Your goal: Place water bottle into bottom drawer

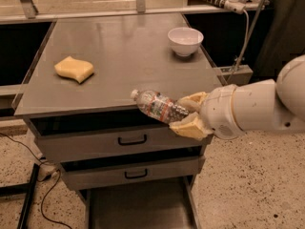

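So the tool [185, 114] is clamped on the base end of the water bottle [156, 105], holding it sideways at the counter's [119, 51] front edge, cap pointing left. The bottom drawer [138, 209] is open down below.

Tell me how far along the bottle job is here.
Done: the water bottle is off the cabinet top, gripped by the end effector, and the bottom drawer stands open. In hand: bottle held tilted at the cabinet's front edge. Left: lower it into the drawer and release.
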Robot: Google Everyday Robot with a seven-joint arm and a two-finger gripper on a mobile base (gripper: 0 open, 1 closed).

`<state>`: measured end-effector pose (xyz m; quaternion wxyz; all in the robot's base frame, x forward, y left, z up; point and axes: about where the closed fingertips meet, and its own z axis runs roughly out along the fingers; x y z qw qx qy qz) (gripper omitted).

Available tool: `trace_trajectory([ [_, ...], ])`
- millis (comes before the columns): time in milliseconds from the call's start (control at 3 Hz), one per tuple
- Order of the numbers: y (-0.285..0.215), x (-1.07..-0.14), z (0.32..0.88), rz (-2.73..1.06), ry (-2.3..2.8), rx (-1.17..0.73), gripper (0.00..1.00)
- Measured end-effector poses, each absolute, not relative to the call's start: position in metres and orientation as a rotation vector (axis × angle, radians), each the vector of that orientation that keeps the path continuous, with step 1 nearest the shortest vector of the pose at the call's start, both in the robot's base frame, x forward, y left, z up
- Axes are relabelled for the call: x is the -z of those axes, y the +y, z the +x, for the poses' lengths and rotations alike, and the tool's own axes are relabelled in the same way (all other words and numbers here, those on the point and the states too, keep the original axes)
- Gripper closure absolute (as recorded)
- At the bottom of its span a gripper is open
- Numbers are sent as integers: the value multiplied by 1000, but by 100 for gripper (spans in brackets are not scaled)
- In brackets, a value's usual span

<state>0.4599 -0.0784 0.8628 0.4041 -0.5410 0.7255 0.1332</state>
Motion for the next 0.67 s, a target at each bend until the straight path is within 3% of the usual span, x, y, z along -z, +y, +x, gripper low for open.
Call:
trace_trajectory([
  [667,-73,-787,428,-1375,1843,-370,100],
])
